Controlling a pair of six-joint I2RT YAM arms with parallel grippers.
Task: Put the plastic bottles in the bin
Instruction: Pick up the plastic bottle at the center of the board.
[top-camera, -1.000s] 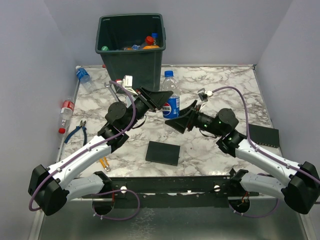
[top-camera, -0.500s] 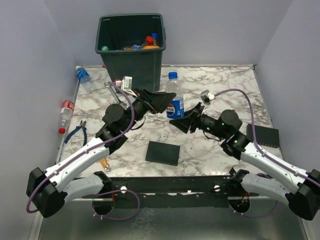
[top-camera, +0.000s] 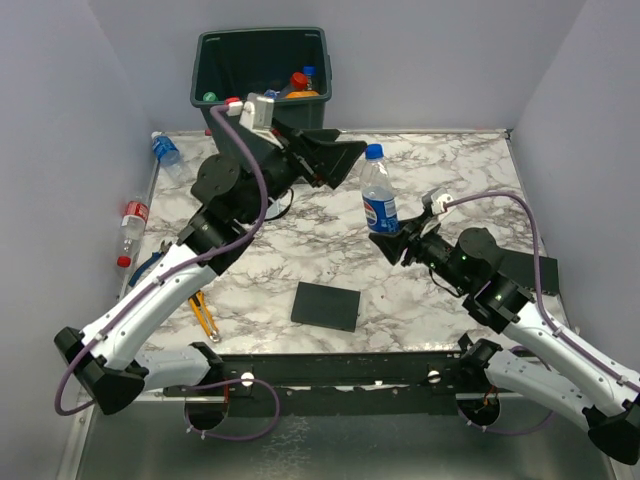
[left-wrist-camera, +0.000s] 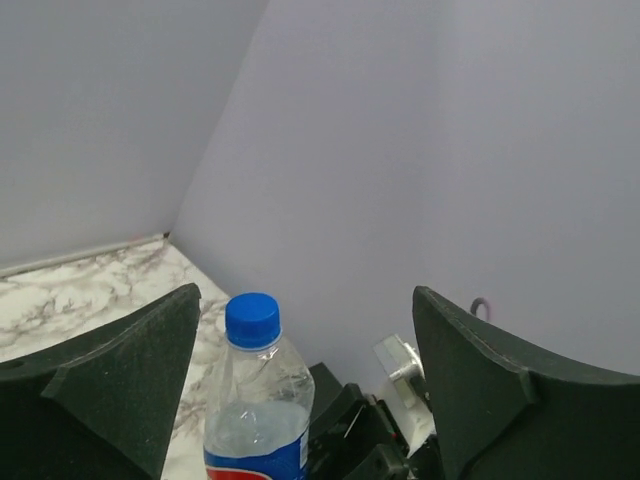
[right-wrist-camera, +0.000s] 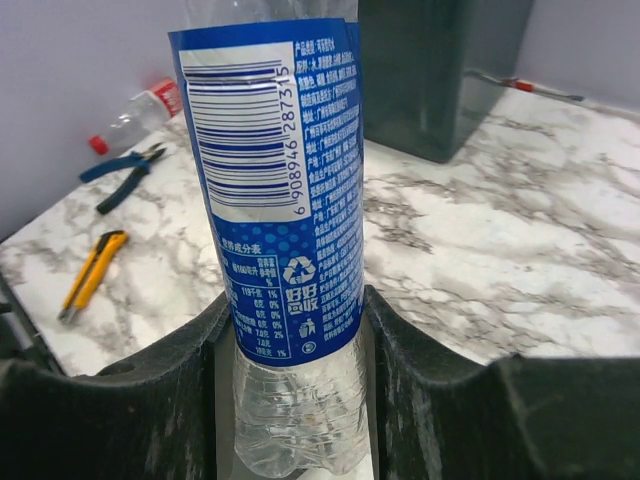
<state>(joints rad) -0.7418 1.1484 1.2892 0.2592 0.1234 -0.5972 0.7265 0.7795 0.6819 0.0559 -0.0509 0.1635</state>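
Clamping one Pepsi bottle (top-camera: 378, 198), right gripper (top-camera: 391, 241); left gripper (top-camera: 345, 160) splayed, empty; two bottles (top-camera: 165, 150) (top-camera: 131, 225) lie aside.

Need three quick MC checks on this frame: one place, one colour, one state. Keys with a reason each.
1. Where is the Pepsi bottle?
A) inside the bin
B) upright in the right gripper
C) lying beside the pliers

2. Colour of its cap?
A) blue
B) red
C) green

3. State of the left gripper?
A) shut on a bottle
B) shut on the pliers
C) open, gripping nothing

Key: 1 B, the right wrist view shows the jaws pressed on the bottle's sides. 2 A, the cap is plainly blue in the left wrist view. 3 C, its jaws stand wide apart, clamping nothing.
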